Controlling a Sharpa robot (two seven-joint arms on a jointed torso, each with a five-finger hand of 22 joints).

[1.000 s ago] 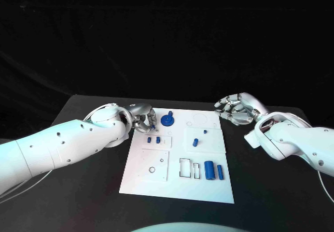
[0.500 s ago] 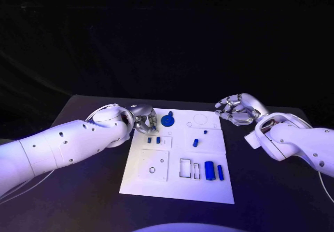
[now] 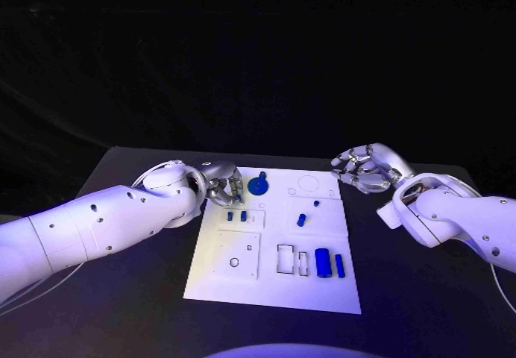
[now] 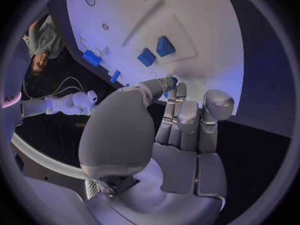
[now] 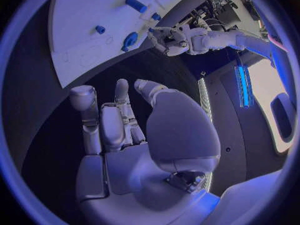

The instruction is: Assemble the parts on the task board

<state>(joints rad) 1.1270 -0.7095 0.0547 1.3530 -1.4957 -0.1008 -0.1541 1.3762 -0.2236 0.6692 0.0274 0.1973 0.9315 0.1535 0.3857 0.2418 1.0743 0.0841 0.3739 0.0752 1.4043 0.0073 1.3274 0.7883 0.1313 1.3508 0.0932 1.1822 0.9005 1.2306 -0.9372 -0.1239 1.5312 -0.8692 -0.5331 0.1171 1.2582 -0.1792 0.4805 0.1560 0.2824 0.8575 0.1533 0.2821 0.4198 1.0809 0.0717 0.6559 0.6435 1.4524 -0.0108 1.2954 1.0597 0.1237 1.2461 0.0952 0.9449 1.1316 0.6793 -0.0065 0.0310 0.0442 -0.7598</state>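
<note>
Nearest the robot, the two long blue cylinders [image 3: 331,264] lie on the task board [image 3: 274,287], well clear of both hands, with the two small blue blocks [image 3: 236,215] further up, just beyond the left hand's fingertips [image 4: 173,84]. The left hand [image 3: 221,183] hangs over the board's far left corner, fingers drawn close together, a blue piece showing at their tips; whether they pinch it I cannot tell, so any grip is thin, and a slight twist could drop it beside the round blue part [image 3: 259,185]. The right hand [image 3: 365,168] hovers off the board's far right corner, fingers loosely curled on nothing, too far away to steady the board if it slides.
</note>
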